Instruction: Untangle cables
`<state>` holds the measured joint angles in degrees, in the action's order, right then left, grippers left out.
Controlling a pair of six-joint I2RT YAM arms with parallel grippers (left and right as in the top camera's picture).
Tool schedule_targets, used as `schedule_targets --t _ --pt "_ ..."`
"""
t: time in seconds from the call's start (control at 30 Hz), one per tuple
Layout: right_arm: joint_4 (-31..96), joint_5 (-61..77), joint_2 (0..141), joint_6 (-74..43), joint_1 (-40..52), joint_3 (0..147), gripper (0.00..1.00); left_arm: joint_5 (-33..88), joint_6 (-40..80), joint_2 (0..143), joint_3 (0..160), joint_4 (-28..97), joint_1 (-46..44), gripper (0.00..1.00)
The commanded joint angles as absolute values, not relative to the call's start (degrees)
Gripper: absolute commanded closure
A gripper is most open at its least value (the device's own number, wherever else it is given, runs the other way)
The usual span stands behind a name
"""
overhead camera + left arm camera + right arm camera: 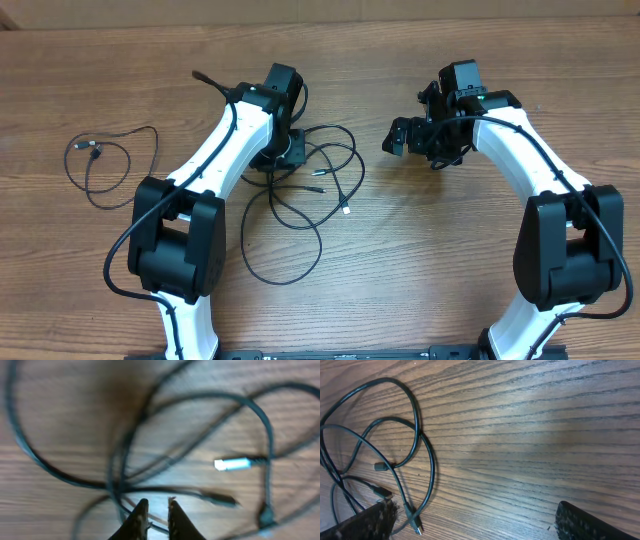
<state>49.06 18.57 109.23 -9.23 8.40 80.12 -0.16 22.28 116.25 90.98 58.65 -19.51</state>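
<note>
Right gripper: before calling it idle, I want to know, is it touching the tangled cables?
Apart. The overhead view shows bare wood between the right gripper and the tangled cables.

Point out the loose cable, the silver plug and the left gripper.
loose cable [92, 150]: overhead, its plug end.
silver plug [232, 464]: left wrist, middle of the metal tip.
left gripper [157, 505]: left wrist, midway between the fingertips.

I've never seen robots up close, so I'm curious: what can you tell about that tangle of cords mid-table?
The tangle is a few thin black cords, rubbery-looking, lying flat on the wooden table in overlapping loops, with small silver plug tips. The left gripper sits low over its top-left part in the overhead view, fingers nearly together with no strand between them.
</note>
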Motion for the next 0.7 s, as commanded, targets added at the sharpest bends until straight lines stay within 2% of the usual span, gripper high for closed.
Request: schedule_targets --t 0.0,0.07,0.1,0.33,0.67 --pt "48.9 18.0 107.8 -9.4 8.6 79.9 0.00 -10.3 19.2 116.0 90.7 58.7 -19.7 0.80" --pt "48.9 18.0 107.8 -9.3 8.6 79.9 0.00 -11.0 18.5 116.0 90.3 58.5 -19.6 0.78" --pt "48.9 18.0 107.8 -9.3 8.6 79.9 0.00 -11.0 18.1 116.0 89.8 58.2 -19.4 0.72" --pt "48.9 18.0 107.8 -9.4 8.6 79.9 0.00 -8.9 12.1 116.9 87.2 57.2 -18.0 0.74" --pt "48.9 18.0 107.8 -9.4 8.6 79.9 0.00 -2.7 7.7 116.9 83.9 49.6 -15.7 0.77"
